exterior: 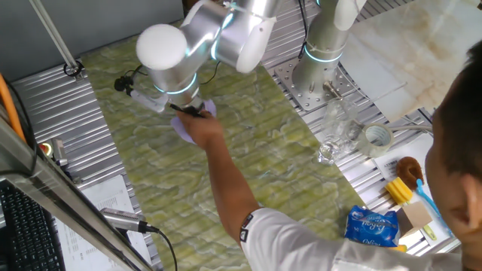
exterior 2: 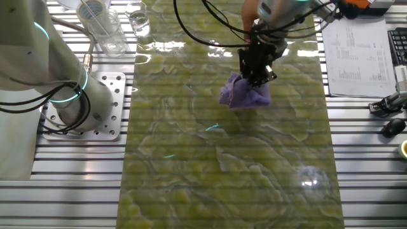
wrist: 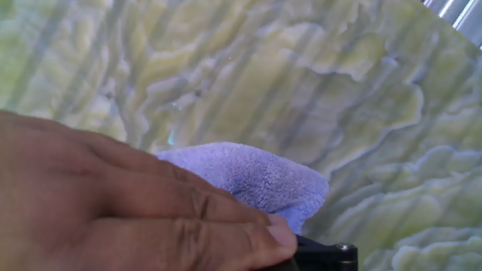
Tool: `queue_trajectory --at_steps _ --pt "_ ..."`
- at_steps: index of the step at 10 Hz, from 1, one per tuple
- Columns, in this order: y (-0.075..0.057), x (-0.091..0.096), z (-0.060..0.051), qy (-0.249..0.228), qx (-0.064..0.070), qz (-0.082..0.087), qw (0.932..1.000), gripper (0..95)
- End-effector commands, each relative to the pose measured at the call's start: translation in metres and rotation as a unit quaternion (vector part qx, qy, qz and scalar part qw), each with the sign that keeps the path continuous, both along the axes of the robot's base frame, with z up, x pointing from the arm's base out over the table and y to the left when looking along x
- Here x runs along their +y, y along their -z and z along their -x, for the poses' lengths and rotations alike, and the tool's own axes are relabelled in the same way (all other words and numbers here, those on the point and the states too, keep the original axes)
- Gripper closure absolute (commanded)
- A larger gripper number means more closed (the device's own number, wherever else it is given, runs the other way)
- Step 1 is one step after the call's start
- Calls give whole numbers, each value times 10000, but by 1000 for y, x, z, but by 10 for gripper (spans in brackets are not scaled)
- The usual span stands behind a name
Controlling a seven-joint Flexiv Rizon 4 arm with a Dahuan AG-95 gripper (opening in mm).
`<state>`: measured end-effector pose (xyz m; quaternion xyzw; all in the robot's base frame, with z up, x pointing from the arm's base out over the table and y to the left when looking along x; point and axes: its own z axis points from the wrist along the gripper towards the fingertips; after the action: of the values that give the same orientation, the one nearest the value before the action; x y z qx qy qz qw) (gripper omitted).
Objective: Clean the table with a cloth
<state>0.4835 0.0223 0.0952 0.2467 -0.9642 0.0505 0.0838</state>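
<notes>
Human hand: in the hand view, a person's hand (wrist: 113, 203) fills the lower left of the frame, its fingers (wrist: 226, 233) lying over the black tip of the robot hand. Treat this as setting the cloth in the gripper, judged from the contact.
Robot hand: the hand (exterior 2: 257, 71) stands over the cloth, fingers pointing down. You cannot tell how far it is open, nor confirm that it grips the fabric; the person's fingers and the bunched cloth cover the tips in every view.
Cloth: the lavender cloth (exterior 2: 244, 94) is bunched at the fingertips of the robot hand, held up off the surface, toward one end of the surface, the end nearer to the arm's base plate.
Surface: the green-yellow marbled surface (exterior 2: 222, 172) extends well beyond the cloth.
Step in hand: judged to be before wiping, with the person setting the cloth in the raised gripper.
Next move: lower the cloth onto the surface and sweep it along under steady downward pressure; verify the grip first, since a loose fold could slip out.
Far items: clear glassware (exterior 2: 105, 28) and a tape roll (exterior: 377, 136) stand on the ribbed metal edge, well apart from the cloth.
Hidden: the person's arm (exterior: 226, 177) blocks much of the cloth in one fixed view; no dirt or spill can be made out.
</notes>
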Motion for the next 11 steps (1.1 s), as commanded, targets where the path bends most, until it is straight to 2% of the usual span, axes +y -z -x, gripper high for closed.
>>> queue_trajectory --at_steps 1,2,3,4,6,7,9,11 --pt "0 0 0 983 -519 -391 9930 950" --pt "0 0 0 1154 -557 -372 9911 950" --pt "0 0 0 1521 -630 -306 9859 950" --pt "0 0 0 1568 -713 -313 9846 950" --pt "2 -17 -1 1491 -726 -304 9857 950" --pt "5 -40 -2 1326 -666 -324 9884 950" --pt "3 -53 -13 1274 -619 -317 9894 950" --pt "3 -67 -29 1219 -638 -321 9900 950"
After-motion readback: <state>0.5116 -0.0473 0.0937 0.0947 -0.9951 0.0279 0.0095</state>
